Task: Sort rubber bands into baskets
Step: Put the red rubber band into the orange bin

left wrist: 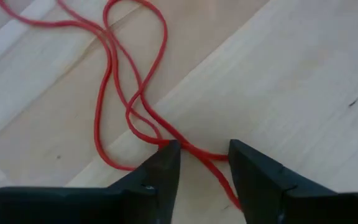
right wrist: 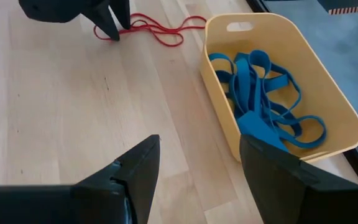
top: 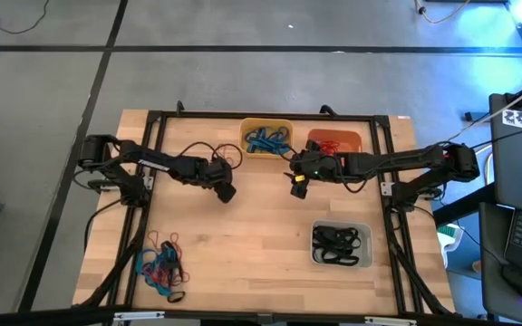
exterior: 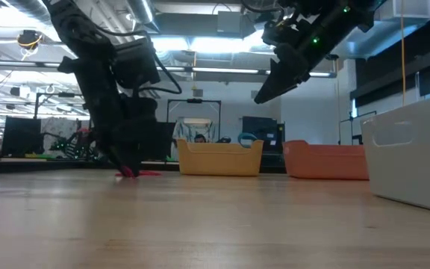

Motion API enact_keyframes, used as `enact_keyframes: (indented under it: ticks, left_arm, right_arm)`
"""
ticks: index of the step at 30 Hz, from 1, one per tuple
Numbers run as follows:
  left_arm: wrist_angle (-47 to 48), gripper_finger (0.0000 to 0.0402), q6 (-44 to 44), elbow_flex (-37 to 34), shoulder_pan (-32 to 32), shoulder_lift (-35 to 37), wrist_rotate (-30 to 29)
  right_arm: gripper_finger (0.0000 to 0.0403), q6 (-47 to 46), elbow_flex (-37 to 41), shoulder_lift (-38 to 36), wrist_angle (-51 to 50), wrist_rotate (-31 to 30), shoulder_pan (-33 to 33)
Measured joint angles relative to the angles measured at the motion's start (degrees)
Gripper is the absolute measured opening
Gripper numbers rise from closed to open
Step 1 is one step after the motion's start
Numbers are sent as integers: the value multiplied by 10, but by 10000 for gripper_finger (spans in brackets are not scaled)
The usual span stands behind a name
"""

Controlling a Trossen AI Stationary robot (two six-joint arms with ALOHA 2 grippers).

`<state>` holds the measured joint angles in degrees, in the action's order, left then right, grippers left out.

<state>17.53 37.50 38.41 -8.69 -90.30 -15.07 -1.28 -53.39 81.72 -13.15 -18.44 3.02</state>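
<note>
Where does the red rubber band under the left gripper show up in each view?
High view: partly visible behind the left gripper, just left of the yellow basket.
Low view: red rubber band on the tabletop, at the left gripper's fingertips, left of the yellow basket.
Left wrist view: loops run between the open fingers.
Right wrist view: beside the yellow basket, under the left gripper.
Shared landmark: the yellow basket.

red rubber band (left wrist: pixel 132 93) on pale wood table (top: pixel 252 235). yellow basket (right wrist: pixel 328 106) full of blue bands (right wrist: pixel 263 93). orange basket (top: pixel 335 141), red stuff inside. pale grey basket (top: pixel 341 244), black bands (top: pixel 336 241). mixed pile (top: pixel 159 264) blue/red/black. both arms dark, black frame (top: pixel 270 116) round table.
</note>
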Motion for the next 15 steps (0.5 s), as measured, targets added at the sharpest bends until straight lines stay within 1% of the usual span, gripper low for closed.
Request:
enact_keyframes:
  ticks: [4, 10, 12, 15]
  left_arm:
    - [-7, 86, -39, 0, 1, 0, 10]
    - [-8, 18, -138, 0, 1, -1, 32]
    - [-8, 6, -169, 0, 1, -1, 34]
    - [-7, 9, -198, 0, 5, 5, 33]
  right_arm:
    - [222, 0, 0, 0, 0, 0, 0]
    - [222, 1, 0, 3, 0, 0, 0]
    - [222, 1, 0, 7, 4, 0, 0]
    - [222, 3, 0, 9, 1, 0, 0]
